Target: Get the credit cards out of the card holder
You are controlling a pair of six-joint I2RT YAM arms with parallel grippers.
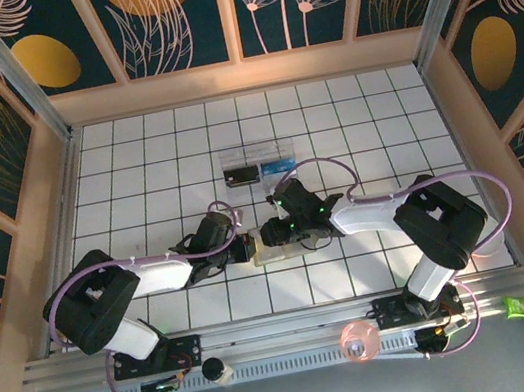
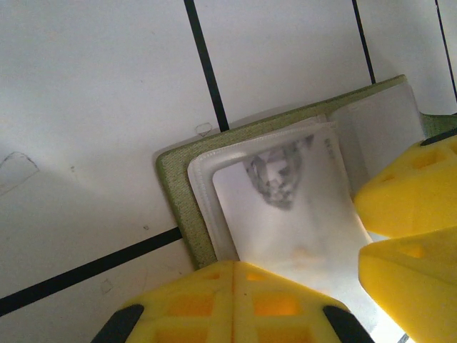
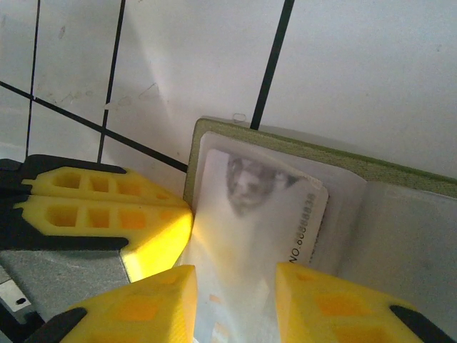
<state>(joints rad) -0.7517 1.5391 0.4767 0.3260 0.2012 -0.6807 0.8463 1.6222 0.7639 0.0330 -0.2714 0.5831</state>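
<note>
**A:** Where is the card holder [image 1: 270, 251]?

**B:** It lies opened flat on the white tiled table [image 1: 133, 158], between the two arms, cream inside up. A card [image 3: 246, 214] sits under a clear sleeve [image 2: 203, 179].

**A:** And the grippers?

**B:** The left gripper [image 2: 232, 270] has its fingers pressed together at the holder's edge. Whether it pinches a flap cannot be told. The right gripper [image 3: 232, 282] is spread, one finger on either side of the card.

**A:** How will the holder handle?

**B:** Probably light and floppy, so it needs pinning down. The card looks thin, stiff and slick. Its end nearest the right fingers seems the best place to grip.
</note>
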